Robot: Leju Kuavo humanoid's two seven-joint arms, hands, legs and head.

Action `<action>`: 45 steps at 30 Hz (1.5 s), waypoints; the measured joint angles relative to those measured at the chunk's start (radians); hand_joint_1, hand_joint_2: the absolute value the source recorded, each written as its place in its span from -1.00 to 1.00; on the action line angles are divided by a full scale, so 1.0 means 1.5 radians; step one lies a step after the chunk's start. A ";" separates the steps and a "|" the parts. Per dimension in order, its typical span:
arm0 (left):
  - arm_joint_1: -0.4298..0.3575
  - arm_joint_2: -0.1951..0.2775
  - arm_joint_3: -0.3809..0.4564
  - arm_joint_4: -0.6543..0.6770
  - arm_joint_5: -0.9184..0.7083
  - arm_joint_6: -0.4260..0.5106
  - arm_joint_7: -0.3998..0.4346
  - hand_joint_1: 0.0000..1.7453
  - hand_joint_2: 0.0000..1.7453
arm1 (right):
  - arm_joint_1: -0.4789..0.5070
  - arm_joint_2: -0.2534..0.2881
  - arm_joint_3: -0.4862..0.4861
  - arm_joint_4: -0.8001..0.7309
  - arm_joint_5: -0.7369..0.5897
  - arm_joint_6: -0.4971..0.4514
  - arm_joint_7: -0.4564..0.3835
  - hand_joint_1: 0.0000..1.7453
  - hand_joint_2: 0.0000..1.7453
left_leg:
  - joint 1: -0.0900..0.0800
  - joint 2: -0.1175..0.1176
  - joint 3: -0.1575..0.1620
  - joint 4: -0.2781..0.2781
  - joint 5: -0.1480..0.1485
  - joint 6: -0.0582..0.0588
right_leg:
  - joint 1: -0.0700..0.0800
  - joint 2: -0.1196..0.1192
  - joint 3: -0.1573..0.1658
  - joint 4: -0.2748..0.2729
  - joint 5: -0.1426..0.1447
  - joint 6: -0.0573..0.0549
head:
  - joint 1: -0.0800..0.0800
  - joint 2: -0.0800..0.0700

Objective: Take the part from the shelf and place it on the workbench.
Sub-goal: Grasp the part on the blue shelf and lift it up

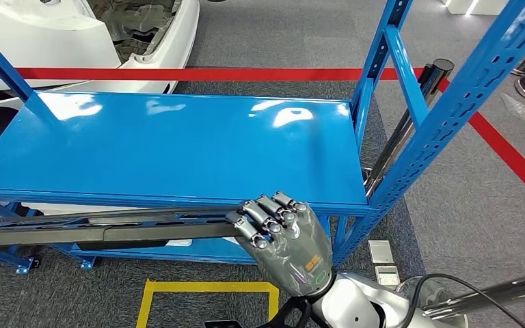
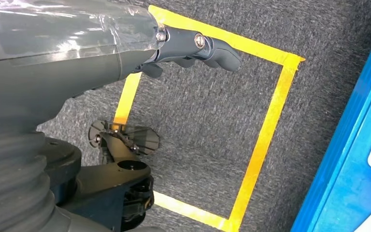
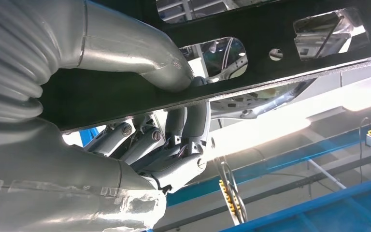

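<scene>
Grey carpet (image 1: 465, 205) lies under a blue shelf (image 1: 178, 147). Fingers (image 1: 266, 215) of the right hand (image 1: 284, 239) are clenched around the long dark part (image 1: 96, 231), which juts out just below the shelf's front edge; the thumb presses its other face. By the yellow floor square (image 2: 265, 130), the left hand (image 2: 193, 48) hangs with fingers loosely curled, holding nothing. Grasping looks done; lifting the part clear and carrying it to the workbench remain.
</scene>
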 joint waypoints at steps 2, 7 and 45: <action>0.002 0.000 0.000 0.000 -0.002 0.002 0.001 -1.00 1.00 | -0.001 0.000 0.002 0.000 0.000 0.001 0.002 1.00 1.00 | -0.001 0.000 0.000 0.000 0.000 0.000 | -0.001 0.000 0.000 0.000 0.000 0.000 | 0.000 0.000; 0.004 0.000 0.000 0.000 -0.005 0.005 0.001 -1.00 1.00 | -0.003 0.000 0.007 0.000 0.000 0.002 0.004 1.00 1.00 | -0.003 0.000 -0.001 0.003 -0.001 0.002 | -0.004 0.000 0.000 0.000 0.000 0.001 | 0.000 0.000; 0.003 -0.006 0.000 0.000 -0.006 0.007 -0.004 -1.00 1.00 | -0.006 0.000 0.016 0.001 0.000 0.008 0.014 1.00 1.00 | 0.001 0.002 -0.009 0.004 0.003 0.015 | 0.002 0.000 -0.042 0.049 -0.012 0.005 | 0.001 0.000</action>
